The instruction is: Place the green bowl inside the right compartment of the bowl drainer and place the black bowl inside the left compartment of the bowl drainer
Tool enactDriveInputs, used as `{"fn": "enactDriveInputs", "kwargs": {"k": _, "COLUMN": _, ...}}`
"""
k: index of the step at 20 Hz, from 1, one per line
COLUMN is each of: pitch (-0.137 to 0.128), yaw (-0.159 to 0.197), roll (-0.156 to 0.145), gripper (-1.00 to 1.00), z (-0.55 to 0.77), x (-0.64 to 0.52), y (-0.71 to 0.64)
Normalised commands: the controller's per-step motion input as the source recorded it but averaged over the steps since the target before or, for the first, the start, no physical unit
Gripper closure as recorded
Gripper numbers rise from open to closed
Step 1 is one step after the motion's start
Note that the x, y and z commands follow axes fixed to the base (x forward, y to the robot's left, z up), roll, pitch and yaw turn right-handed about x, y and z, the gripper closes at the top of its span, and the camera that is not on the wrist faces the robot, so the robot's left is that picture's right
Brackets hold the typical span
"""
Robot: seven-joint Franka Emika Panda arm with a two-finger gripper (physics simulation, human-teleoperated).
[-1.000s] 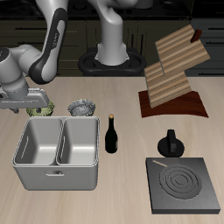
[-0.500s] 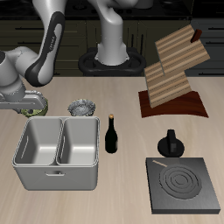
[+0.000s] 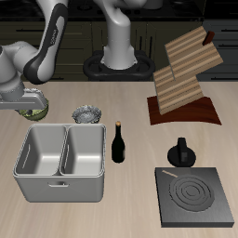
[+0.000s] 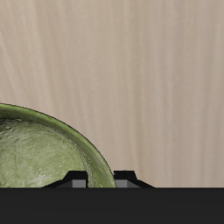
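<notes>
The gripper (image 3: 35, 100) is closed on the rim of the green bowl (image 3: 35, 112). In the wrist view the two fingertips (image 4: 80, 182) sit close together at the bowl's edge, with the bowl's wall apparently between them. The green bowl (image 4: 39, 150) hangs under the hand, and judging from the bare wood shown beneath it, it is clear of the table.

The bowl drainer (image 3: 61, 181) lies nearer the table's front edge than the hand. Both wells appear empty. The deciding relation: the held bowl sits behind the well at the drainer's outer end, away from the wine bottle (image 3: 119, 143). The transfer therefore runs toward the front edge, over the drainer's back wall, then down.

The black bowl (image 3: 87, 114) rests on the table just behind the other well, beside the green bowl and apart from it.
</notes>
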Motion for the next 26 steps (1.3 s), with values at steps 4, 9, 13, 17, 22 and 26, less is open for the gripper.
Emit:
{"fn": "enactDriveInputs", "kwargs": {"k": 4, "pitch": -0.082, "yaw": 0.010, "roll": -0.049, "gripper": 1.00, "z": 0.58, "x": -0.19, "y": 0.05}}
{"fn": "enactDriveInputs", "kwargs": {"k": 9, "pitch": -0.067, "yaw": 0.029, "roll": -0.063, "gripper": 1.00, "z": 0.69, "x": -0.11, "y": 0.06}}
{"fn": "enactDriveInputs", "kwargs": {"k": 13, "pitch": -0.045, "yaw": 0.019, "roll": -0.020, "gripper": 1.00, "z": 0.44, "x": -0.13, "y": 0.01}}
{"fn": "enactDriveInputs", "kwargs": {"k": 17, "pitch": -0.061, "yaw": -0.019, "roll": -0.029, "gripper": 1.00, "z": 0.54, "x": -0.12, "y": -0.04}}
{"fn": "enactDriveInputs", "kwargs": {"k": 22, "pitch": -0.009, "yaw": -0.004, "roll": -0.024, "gripper": 1.00, "z": 0.30, "x": -0.11, "y": -0.04}}
{"fn": "enactDriveInputs", "kwargs": {"k": 26, "pitch": -0.068, "yaw": -0.007, "roll": 0.001, "gripper": 1.00, "z": 0.49, "x": -0.18, "y": 0.05}}
